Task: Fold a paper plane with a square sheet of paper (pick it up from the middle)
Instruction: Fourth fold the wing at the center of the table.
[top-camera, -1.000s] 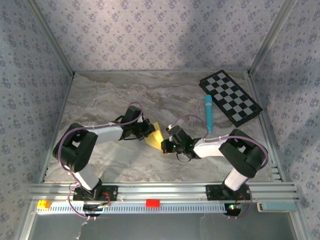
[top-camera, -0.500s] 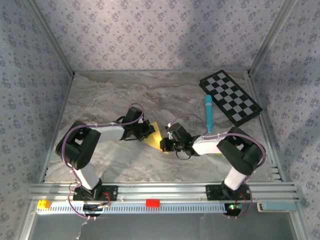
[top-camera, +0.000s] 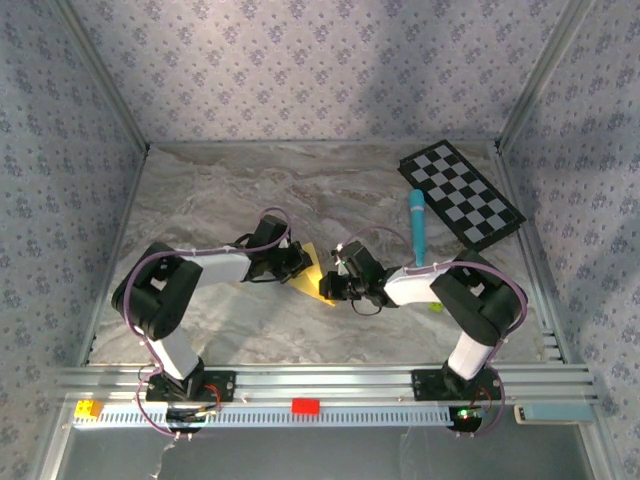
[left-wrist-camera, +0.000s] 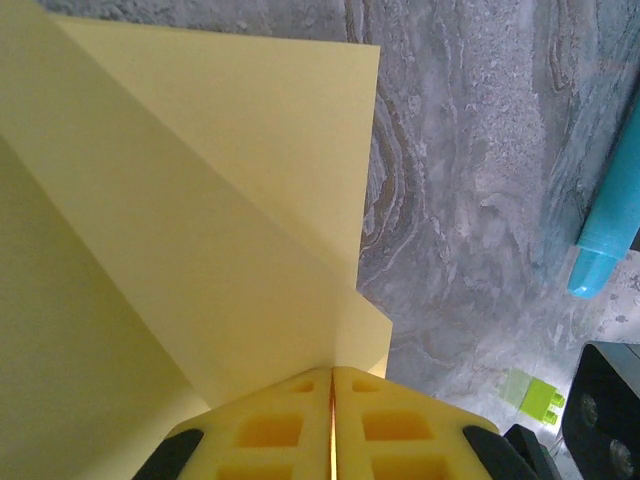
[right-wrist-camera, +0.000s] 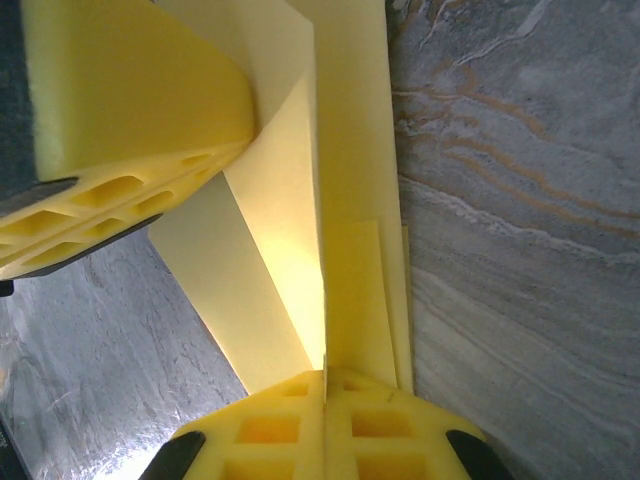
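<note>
Surface: A grey marble-patterned table (top-camera: 220, 190) stood between walls (top-camera: 300, 70) covered in patterned wallpaper.
Sheet position: The yellow sheet of paper (top-camera: 312, 272) was at mid-table, between the two arms. It was creased and partly folded, not flat.
Left gripper (left-wrist-camera: 332, 385): The jaws were closed together, with no gap visible between the yellow pads. They clamped one edge of the sheet of paper.
Left wrist view: The paper fanned away from the pads in two panels that met along a diagonal crease.
Right gripper (right-wrist-camera: 326, 385): The jaws were fully closed, pad against pad. They pinched a folded edge of the same sheet, where several layers were stacked.
Gripper relation: Both grippers held the paper from opposite sides and were near each other. In the right wrist view, the left gripper's fingers (right-wrist-camera: 130, 100) pressed against the sheet's upper part.
Contact with table: Whether the paper touched the table could not be determined.
Marker (top-camera: 416, 228): A light-blue marker lay on the table beyond the right arm, apart from the paper.
Board (top-camera: 462, 194): A black-and-white checkered board lay in the far right corner.
Small object (left-wrist-camera: 532, 392): A yellow-green piece lay on the table near the right arm.
</note>
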